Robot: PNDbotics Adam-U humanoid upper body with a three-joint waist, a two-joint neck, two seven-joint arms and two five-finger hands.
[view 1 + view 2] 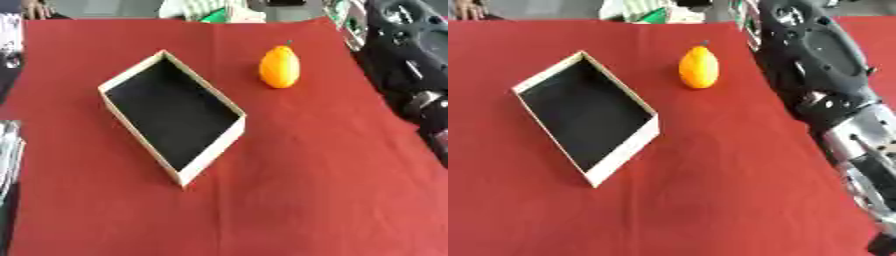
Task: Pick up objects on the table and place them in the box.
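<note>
An orange fruit [279, 67] with a small green stem stands on the red tablecloth, to the right of the box and a little beyond it. The box [213, 152] is a shallow open cardboard tray with pale walls and a black inside, lying askew on the cloth. Nothing shows inside it. My right arm [820, 75], black with a silver joint, runs down the right side of the right eye view and leaves the picture at the lower right corner. Its hand is out of the picture. Parts of my left arm show at the left edge of the left eye view.
The red cloth [315, 190] covers the table; its near and right parts are bare. Clutter of white and green things [210, 11] lies beyond the far edge. The table's left edge runs close to the left border of the left eye view.
</note>
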